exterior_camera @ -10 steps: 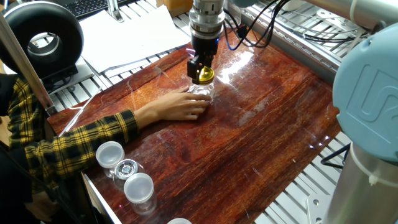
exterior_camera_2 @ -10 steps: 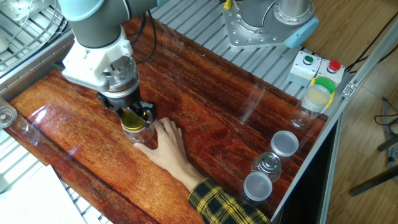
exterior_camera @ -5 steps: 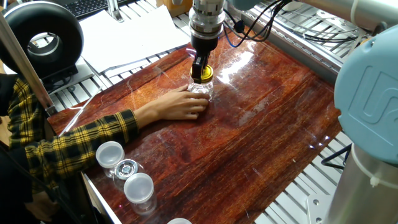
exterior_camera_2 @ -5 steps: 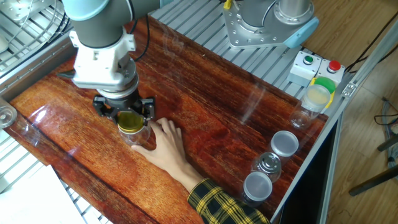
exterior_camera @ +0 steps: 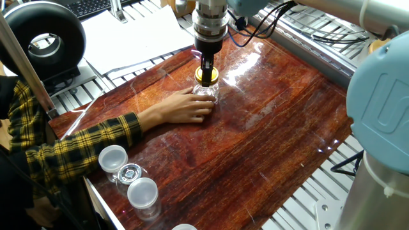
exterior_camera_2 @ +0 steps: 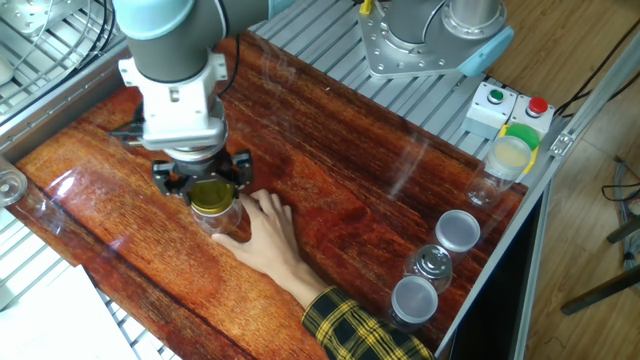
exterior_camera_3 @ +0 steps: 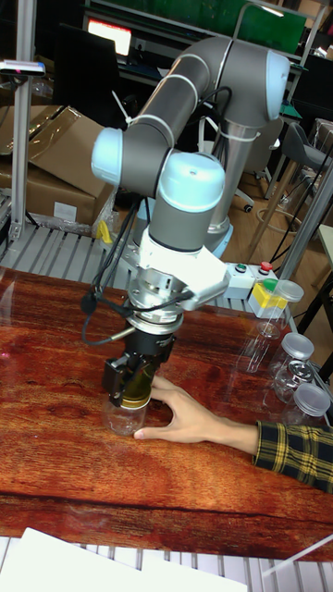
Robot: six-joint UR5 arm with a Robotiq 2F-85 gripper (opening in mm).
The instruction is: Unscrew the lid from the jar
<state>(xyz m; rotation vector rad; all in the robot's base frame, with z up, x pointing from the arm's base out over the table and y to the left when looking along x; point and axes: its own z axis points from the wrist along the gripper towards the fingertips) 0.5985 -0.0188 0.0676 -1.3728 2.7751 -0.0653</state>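
Note:
The small clear glass jar (exterior_camera: 206,94) (exterior_camera_2: 217,220) (exterior_camera_3: 120,419) stands upright on the red-brown wooden table (exterior_camera: 268,128). A person's hand (exterior_camera: 182,107) (exterior_camera_2: 265,238) (exterior_camera_3: 190,416) in a yellow plaid sleeve rests against its side and steadies it. The yellow-gold lid (exterior_camera: 206,77) (exterior_camera_2: 209,196) (exterior_camera_3: 135,398) sits on the jar's neck. My gripper (exterior_camera: 206,69) (exterior_camera_2: 205,184) (exterior_camera_3: 135,377) comes straight down from above and is shut on the lid, one finger on each side of it.
Clear cups with white lids (exterior_camera: 142,190) (exterior_camera_2: 458,230) (exterior_camera_3: 296,347) are grouped at one table corner. A button box (exterior_camera_2: 508,108) and a green-and-yellow box sit near that edge. White paper (exterior_camera: 128,35) and a black round device (exterior_camera: 43,35) lie beyond the table.
The gripper has turned about its vertical axis on the lid, its fingers swinging round. The jar and the hand have stayed in place.

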